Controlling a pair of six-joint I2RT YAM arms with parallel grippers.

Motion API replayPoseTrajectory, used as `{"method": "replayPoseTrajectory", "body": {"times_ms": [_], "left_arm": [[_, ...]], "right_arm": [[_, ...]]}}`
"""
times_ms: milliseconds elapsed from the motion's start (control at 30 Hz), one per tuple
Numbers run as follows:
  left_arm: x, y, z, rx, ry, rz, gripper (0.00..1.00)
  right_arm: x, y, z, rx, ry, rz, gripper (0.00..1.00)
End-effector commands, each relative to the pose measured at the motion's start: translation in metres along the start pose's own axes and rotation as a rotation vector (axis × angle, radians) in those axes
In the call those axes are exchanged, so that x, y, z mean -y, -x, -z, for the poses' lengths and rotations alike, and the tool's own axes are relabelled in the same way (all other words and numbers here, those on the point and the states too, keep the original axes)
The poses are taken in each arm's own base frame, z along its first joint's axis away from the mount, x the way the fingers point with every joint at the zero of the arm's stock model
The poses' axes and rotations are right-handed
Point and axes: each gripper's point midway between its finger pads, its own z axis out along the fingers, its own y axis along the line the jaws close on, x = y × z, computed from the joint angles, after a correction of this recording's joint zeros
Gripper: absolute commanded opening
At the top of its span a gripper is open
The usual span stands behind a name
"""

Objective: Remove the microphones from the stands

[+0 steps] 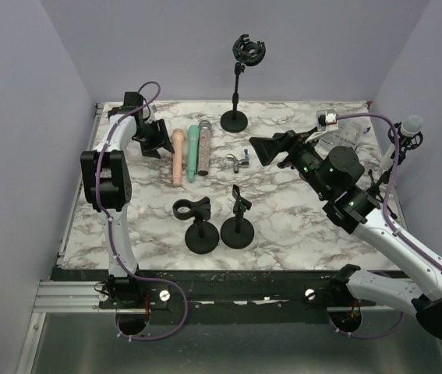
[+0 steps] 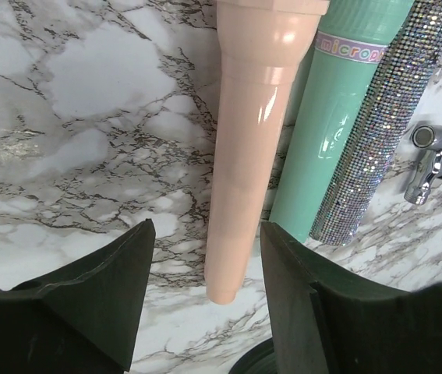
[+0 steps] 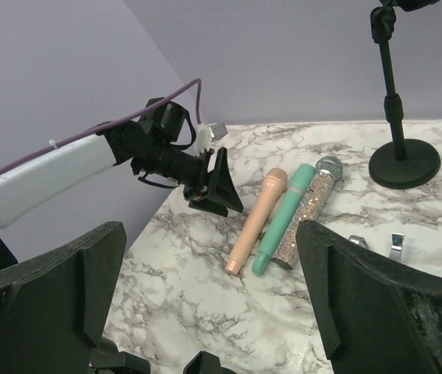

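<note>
The grey-headed microphone (image 1: pixel 412 125) is sitting clipped in its stand (image 1: pixel 405 142) at the far right edge of the table (image 1: pixel 283 226), close to the wall, and neither of my arms is touching it. 3 other microphones are lying side by side on the table at the back left: the peach microphone (image 2: pixel 244 156), the green microphone (image 2: pixel 337 132) and the glitter microphone (image 2: pixel 384 117).

My left fingers (image 2: pixel 119 296) are standing apart, grasping nothing. The peach microphone's tail is lying in the gap between them, touching neither as far as I can see. My right fingers (image 3: pixel 57 296) are spread wide and empty, pointing toward those 3 and away from the stand.

I am weighing 2 risks. If I am lifting my left arm off crookedly, a finger could catch the peach tail and roll it into its neighbours. If I am swinging my right arm round to the stand, my forearm or the purple cable (image 1: pixel 376 118) running just beside it could tip it off the table.
</note>
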Motion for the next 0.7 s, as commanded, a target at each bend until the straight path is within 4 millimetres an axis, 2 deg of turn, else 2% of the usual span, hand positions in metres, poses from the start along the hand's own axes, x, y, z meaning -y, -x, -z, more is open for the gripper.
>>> {"method": "replayPoseTrajectory", "body": {"times_ms": [0,167,367,500,667], "left_arm": [[0.011,0.004,0.008,0.009,-0.051,-0.002,0.58],[0.022,0.007,0.025,0.048,-0.075,-0.018,0.59],[0.057,0.011,0.078,0.184,-0.166,-0.062,0.61],[0.075,0.001,0.109,0.247,-0.225,-0.090,0.62],[0.105,-0.013,0.144,0.316,-0.305,-0.148,0.63]], "right_arm": [[-0.001,-0.002,-0.002,0.004,0.011,-0.008,1.00],[0.001,-0.005,-0.003,-0.004,0.008,-0.008,1.00],[0.008,-0.015,-0.008,-0.037,-0.025,0.006,1.00],[0.013,-0.026,-0.016,-0.070,-0.042,0.001,1.00],[0.018,-0.045,-0.035,-0.135,-0.056,-0.007,1.00]]}}
